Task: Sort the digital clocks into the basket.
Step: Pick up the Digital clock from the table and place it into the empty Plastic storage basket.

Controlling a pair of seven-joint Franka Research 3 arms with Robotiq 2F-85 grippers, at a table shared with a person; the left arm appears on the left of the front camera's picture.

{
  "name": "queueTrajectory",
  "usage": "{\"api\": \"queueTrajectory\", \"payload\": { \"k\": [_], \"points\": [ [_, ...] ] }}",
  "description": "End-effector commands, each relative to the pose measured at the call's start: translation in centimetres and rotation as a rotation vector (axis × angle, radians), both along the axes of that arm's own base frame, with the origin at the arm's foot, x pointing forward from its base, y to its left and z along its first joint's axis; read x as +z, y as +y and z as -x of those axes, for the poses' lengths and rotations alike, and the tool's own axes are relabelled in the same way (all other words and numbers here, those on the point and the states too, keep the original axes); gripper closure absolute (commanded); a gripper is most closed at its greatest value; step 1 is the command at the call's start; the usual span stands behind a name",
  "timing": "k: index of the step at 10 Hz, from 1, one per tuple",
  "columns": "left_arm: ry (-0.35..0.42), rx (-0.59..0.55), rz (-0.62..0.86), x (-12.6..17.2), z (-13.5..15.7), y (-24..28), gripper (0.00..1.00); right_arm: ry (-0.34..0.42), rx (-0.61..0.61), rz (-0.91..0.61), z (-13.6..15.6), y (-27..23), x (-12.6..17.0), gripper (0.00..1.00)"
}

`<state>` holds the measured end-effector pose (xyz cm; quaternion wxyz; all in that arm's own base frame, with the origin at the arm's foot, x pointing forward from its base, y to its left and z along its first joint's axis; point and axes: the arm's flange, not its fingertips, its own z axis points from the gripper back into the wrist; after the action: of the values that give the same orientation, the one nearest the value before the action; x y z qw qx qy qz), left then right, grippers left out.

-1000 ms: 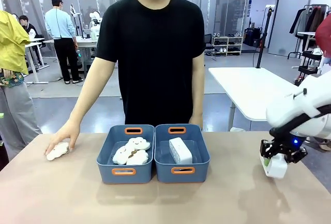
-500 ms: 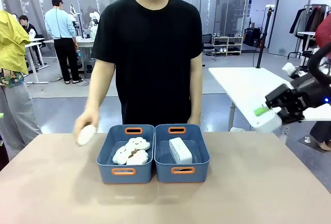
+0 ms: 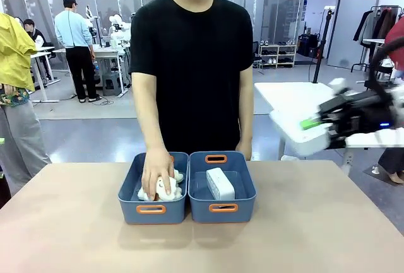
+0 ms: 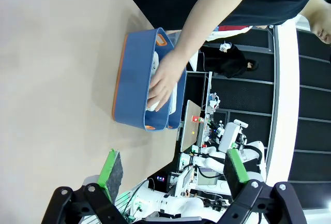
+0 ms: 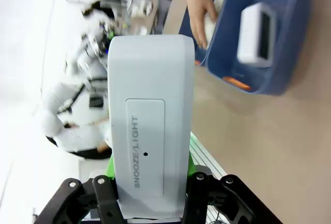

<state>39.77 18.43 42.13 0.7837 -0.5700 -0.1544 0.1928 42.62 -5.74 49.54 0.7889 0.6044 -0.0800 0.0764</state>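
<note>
Lifted higher since before, the smooth white plastic block clock [image 5: 150, 125] is pinched in the right gripper [image 3: 314, 127]. It must next be carried over the blue-grey plastic basket [image 3: 202, 209] holding the other clock [image 3: 219, 183], then dropped. The left gripper [image 4: 173, 175] is spread wide.

Two digital clocks [image 3: 219, 183] [image 5: 150, 125], two baskets [image 3: 132, 213] [image 3: 243, 210], cloud toys [image 3: 170, 189] uncountable.
</note>
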Motion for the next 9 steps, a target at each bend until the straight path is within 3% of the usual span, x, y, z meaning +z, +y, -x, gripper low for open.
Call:
{"api": "queueTrajectory", "payload": {
  "k": [1, 2, 4, 6, 9],
  "points": [
    [0.016, -0.010, -0.001, 0.6, 0.1, 0.1, 0.00, -0.072, -0.191, -0.140, 3.7, -12.3, 1.4, 1.00],
    [0.016, -0.010, -0.001, 0.6, 0.1, 0.1, 0.00, -0.086, -0.242, -0.168, 5.1, -14.8, 0.8, 1.00],
    [0.016, -0.010, -0.001, 0.6, 0.1, 0.1, 0.00, -0.131, -0.307, -0.136, 4.4, -15.9, 0.2, 1.00],
    [0.016, -0.010, -0.001, 0.6, 0.1, 0.1, 0.00, -0.088, -0.279, -0.063, 3.9, -13.3, 0.7, 1.00],
    [0.016, -0.010, -0.001, 0.6, 0.1, 0.1, 0.00, -0.098, -0.244, 0.206, 0.9, -2.8, 1.1, 1.00]
  ]
}}
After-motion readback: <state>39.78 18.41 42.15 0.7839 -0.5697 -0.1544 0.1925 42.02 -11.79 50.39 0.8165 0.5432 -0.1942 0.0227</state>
